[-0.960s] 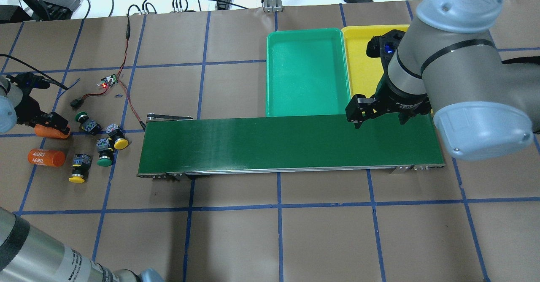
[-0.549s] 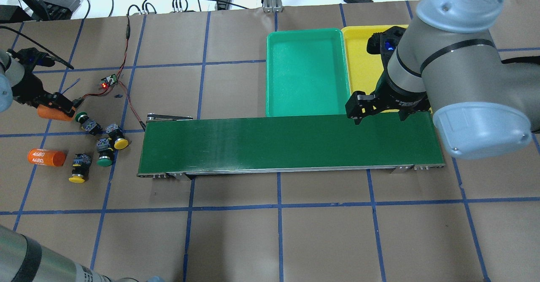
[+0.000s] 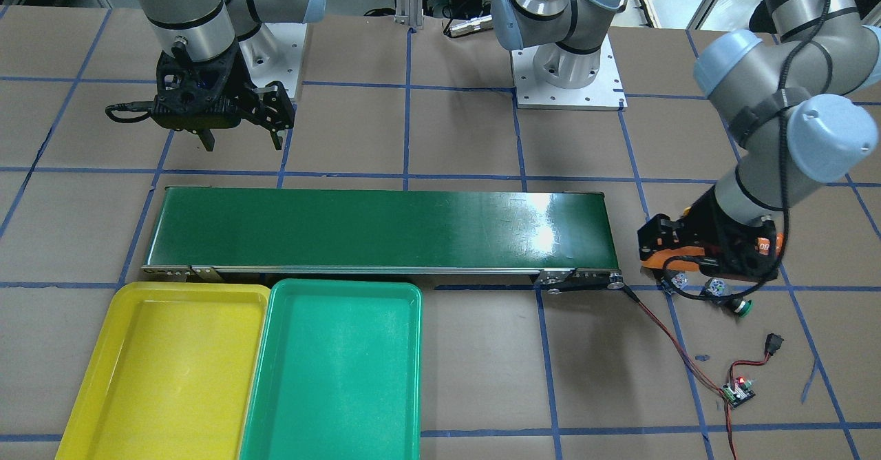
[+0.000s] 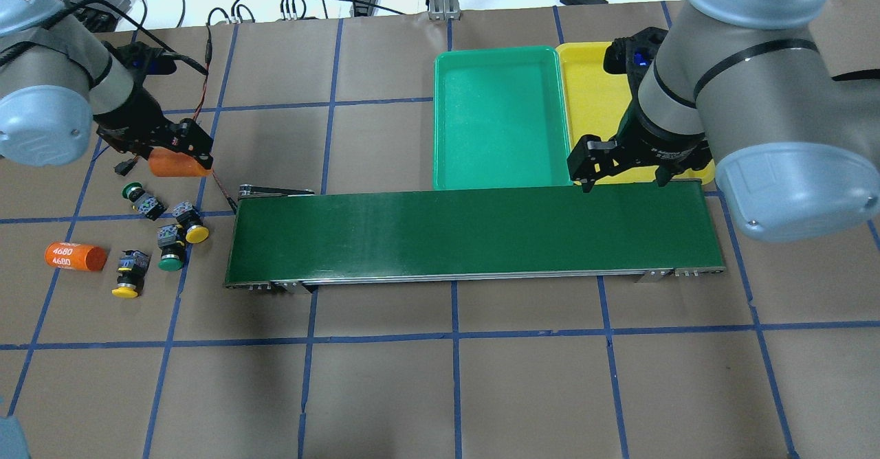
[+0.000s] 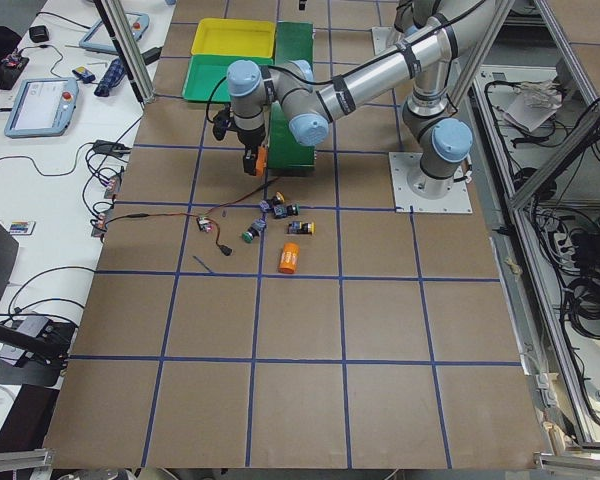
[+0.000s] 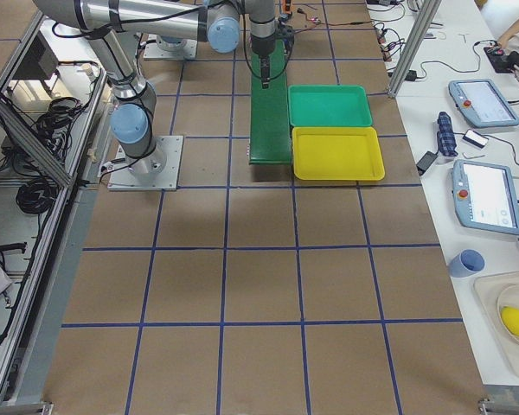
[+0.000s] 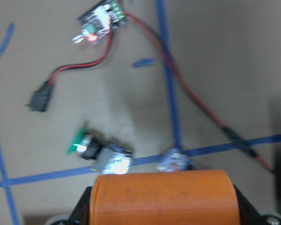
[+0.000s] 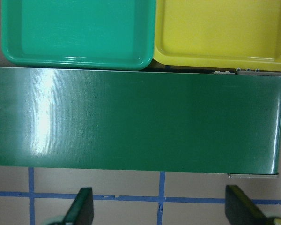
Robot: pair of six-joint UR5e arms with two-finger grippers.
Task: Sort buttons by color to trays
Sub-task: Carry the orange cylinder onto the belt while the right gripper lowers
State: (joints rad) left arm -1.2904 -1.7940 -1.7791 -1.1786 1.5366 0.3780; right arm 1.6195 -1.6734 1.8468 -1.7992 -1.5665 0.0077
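Four buttons lie left of the conveyor in the overhead view: a green one [image 4: 130, 190], a yellow one [image 4: 197, 233], a green one [image 4: 170, 262] and a yellow one [image 4: 126, 290]. My left gripper [image 4: 180, 151] is shut on an orange cylinder [image 4: 168, 165] and holds it above the table, beyond the buttons. The left wrist view shows that cylinder [image 7: 164, 197] over a green button [image 7: 84, 145]. The green tray [image 4: 502, 170] and yellow tray [image 4: 584, 102] stand side by side behind the conveyor. My right gripper [image 4: 622, 170] is open and empty over the conveyor's right end.
The long dark green conveyor belt [image 4: 474, 236] crosses the middle. A second orange cylinder marked 4680 [image 4: 75, 256] lies left of the buttons. A small circuit board [image 3: 738, 391] with red and black wires [image 4: 206, 115] lies behind the buttons.
My left gripper has carried the orange cylinder up and to the right, past the buttons toward the conveyor's left end. My right gripper has shifted slightly toward the trays.
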